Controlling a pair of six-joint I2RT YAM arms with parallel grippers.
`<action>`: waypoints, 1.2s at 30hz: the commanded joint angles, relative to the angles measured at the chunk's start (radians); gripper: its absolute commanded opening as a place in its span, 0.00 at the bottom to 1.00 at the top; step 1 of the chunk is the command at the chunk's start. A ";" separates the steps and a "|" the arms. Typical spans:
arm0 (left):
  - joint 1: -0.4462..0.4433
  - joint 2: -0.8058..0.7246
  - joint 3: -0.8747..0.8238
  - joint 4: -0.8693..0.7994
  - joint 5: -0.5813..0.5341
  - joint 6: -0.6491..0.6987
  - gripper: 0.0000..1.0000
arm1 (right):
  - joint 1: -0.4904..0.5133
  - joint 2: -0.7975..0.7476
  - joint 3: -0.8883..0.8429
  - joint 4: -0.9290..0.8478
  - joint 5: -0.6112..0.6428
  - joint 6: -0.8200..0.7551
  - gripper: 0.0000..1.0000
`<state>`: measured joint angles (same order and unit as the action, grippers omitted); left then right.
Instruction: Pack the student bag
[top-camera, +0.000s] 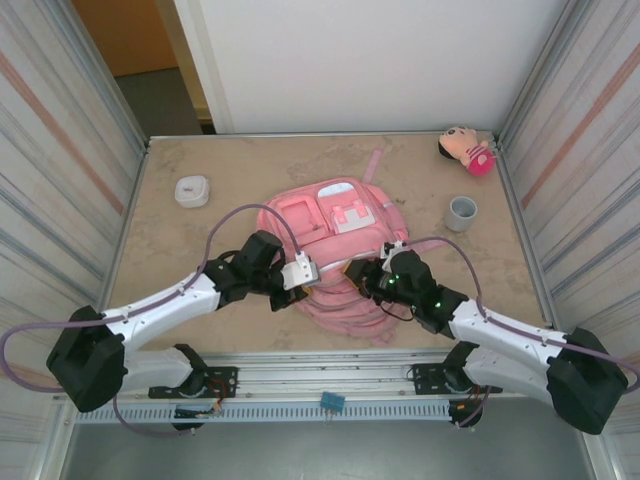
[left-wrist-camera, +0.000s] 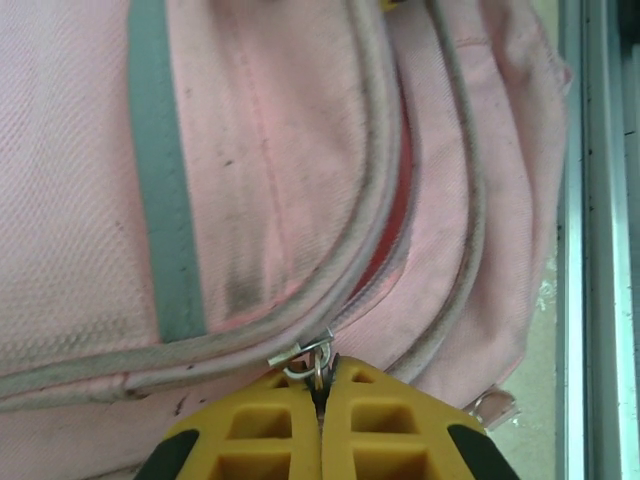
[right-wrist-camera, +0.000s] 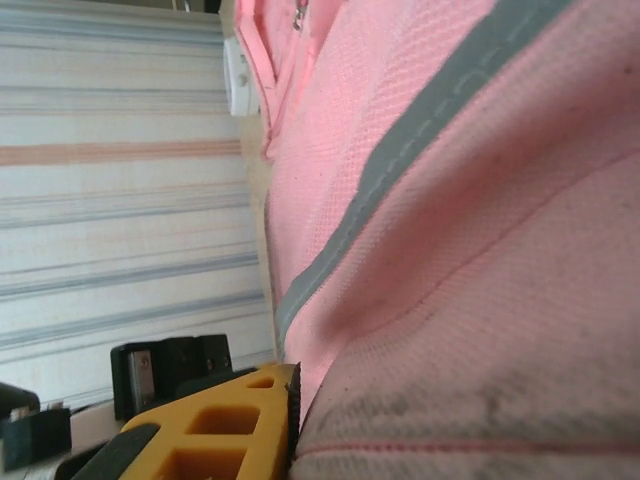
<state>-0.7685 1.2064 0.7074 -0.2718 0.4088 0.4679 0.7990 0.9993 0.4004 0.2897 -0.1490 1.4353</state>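
Marbled beige tabletop (top-camera: 250, 170), striped walls on both sides, and the pink backpack (top-camera: 340, 215) lying flat in the middle. Its front pockets face up and its long axis runs from my near edge toward the far wall. Both arms reach in over its near end.

My left gripper (left-wrist-camera: 322, 388) has its yellow jaws pressed tight together on the small metal zip pull (left-wrist-camera: 308, 352), pinching the ring right at the tips. What matters for the next move is how the zip lies from there. In the left wrist view the seam (left-wrist-camera: 150, 365) runs off to the left of the jaws along the bag's edge. To the right it curves upward and gapes, showing a sliver of red lining (left-wrist-camera: 398, 200). I judge the pull must travel along that curve rather than straight out, and the left arm is the one placed to do it.

My right gripper (top-camera: 352, 270) sits just beside the left one, further right on the bag. In its wrist view one yellow finger (right-wrist-camera: 235, 420) lies against the pink fabric. The other finger is hidden, so I cannot tell whether those jaws are spread or nipping a fold of cloth. If they do hold cloth, that would brace the bag against the pull.

A grey cup (top-camera: 461, 212), a plush doll (top-camera: 467, 150) and a small white box (top-camera: 191, 190) lie well apart from the bag.
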 joint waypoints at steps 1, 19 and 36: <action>-0.040 -0.045 -0.004 0.070 0.114 -0.057 0.00 | 0.004 0.034 0.063 0.053 0.029 -0.018 0.15; -0.229 -0.047 0.027 0.227 -0.102 -0.125 0.53 | -0.161 0.069 0.242 -0.224 -0.326 -0.297 0.11; -0.228 -0.161 -0.151 0.352 -0.449 0.177 0.76 | -0.323 0.120 0.404 -0.480 -0.591 -0.535 0.11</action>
<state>-0.9970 1.0370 0.5713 -0.0174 -0.0120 0.5560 0.4816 1.1141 0.7456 -0.1749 -0.6537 0.9730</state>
